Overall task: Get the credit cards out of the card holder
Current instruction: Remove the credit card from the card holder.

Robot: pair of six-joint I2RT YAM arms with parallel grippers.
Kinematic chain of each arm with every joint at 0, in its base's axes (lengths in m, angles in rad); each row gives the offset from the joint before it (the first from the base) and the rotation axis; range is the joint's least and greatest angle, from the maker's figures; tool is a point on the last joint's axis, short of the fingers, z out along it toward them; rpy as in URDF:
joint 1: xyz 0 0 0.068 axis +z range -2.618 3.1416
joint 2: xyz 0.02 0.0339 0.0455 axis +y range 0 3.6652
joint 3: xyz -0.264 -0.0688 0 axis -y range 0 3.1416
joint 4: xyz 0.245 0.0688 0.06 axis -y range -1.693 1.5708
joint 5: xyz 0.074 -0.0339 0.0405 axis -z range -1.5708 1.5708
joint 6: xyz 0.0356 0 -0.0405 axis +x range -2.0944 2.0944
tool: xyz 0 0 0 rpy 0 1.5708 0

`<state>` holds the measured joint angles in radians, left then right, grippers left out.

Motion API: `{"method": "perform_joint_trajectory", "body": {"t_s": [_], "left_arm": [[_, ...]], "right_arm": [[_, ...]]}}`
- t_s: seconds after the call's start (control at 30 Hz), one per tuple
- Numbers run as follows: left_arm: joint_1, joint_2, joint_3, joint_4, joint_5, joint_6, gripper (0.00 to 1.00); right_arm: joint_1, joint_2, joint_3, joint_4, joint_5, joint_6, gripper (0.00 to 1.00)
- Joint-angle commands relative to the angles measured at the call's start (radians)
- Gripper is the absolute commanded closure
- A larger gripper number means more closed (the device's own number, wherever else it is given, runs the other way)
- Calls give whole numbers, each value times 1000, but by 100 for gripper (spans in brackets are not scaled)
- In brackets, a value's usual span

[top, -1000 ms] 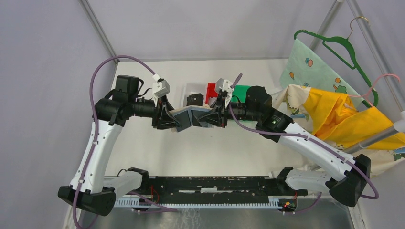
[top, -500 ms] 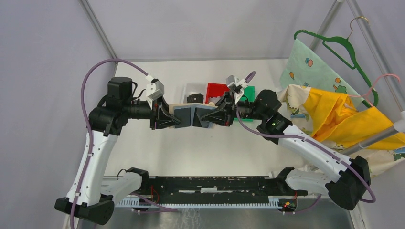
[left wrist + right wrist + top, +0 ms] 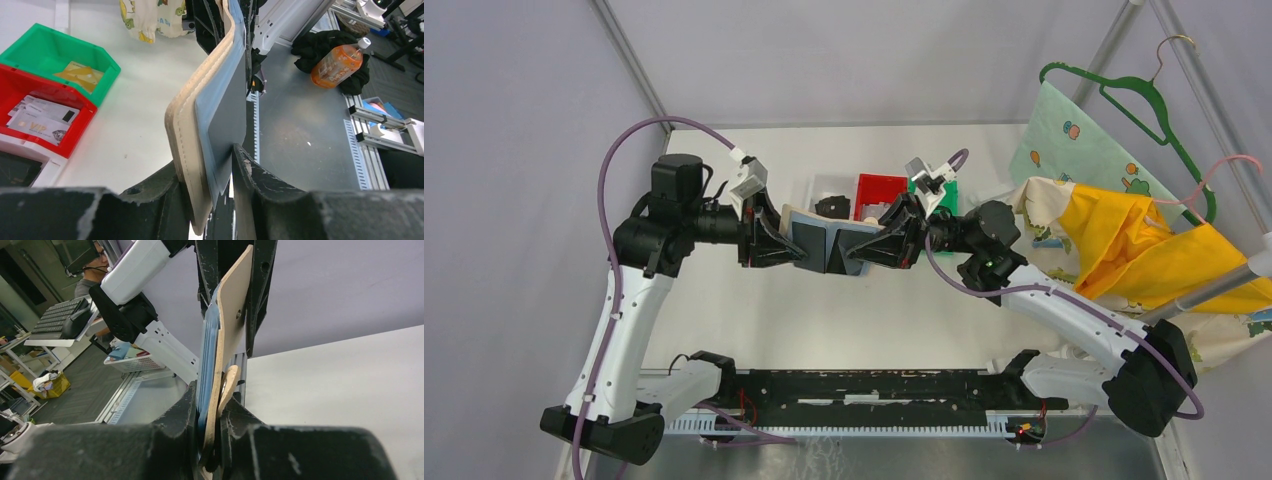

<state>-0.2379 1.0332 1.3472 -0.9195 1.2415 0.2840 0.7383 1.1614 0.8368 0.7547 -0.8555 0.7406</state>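
The card holder [image 3: 829, 243] hangs in the air above the table [image 3: 844, 320], spread open like a book. Its blue-grey inner panels face the overhead camera and its tan outer skin faces away. We see no card edge poking out of either panel. The pockets are only seen edge-on from the wrists, so we cannot say whether any card remains inside.

The left gripper [image 3: 789, 243] is clamped on the holder's left half, one finger on the tan side and one on the dark inner panel. The right gripper [image 3: 874, 245] is pinched narrowly on the right half, near the small tab. So both claws are occupied with the holder itself, and neither has a card.

Beyond the holder stand three bins. In the left wrist view the red bin [image 3: 75, 137] already contains several pale credit cards [image 3: 42, 117], one printed VIP. The green bin [image 3: 30, 47] holds a yellowish-tan piece [image 3: 80, 75].

We judge the task well along. What is left is to check the pockets and draw out any remaining card.
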Motion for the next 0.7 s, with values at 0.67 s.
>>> {"method": "perform_joint_trajectory", "body": {"t_s": [0.67], "left_arm": [[-3,-32,-67,76,42,-105,44]], "right_arm": [[-2,18,15,88,39,20,100]]}}
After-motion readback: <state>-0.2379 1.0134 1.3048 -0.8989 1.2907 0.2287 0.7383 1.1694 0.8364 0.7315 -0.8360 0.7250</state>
